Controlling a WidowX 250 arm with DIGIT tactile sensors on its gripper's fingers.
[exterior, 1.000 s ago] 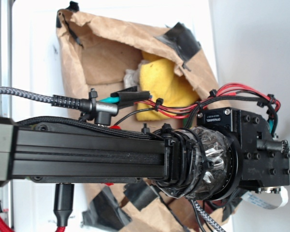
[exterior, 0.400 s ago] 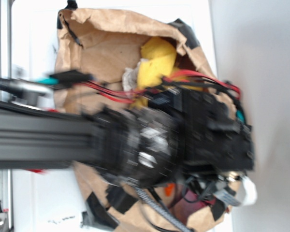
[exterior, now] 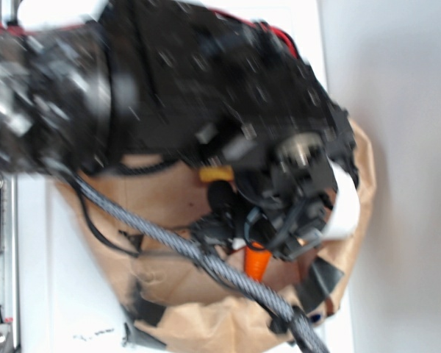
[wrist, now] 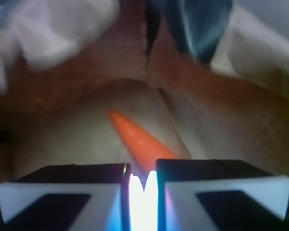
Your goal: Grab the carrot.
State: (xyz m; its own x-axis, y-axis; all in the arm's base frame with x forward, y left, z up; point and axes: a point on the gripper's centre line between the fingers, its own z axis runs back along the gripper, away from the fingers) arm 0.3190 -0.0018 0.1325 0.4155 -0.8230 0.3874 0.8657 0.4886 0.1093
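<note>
My wrist view shows the carrot lying on brown paper, its thick end hidden behind the gripper, whose jaws stand nearly together. In the blurred exterior view only an orange sliver shows.

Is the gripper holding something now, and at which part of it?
It cannot be told. The gripper looks nearly closed at the thick end of the carrot, but the contact is hidden.
</note>
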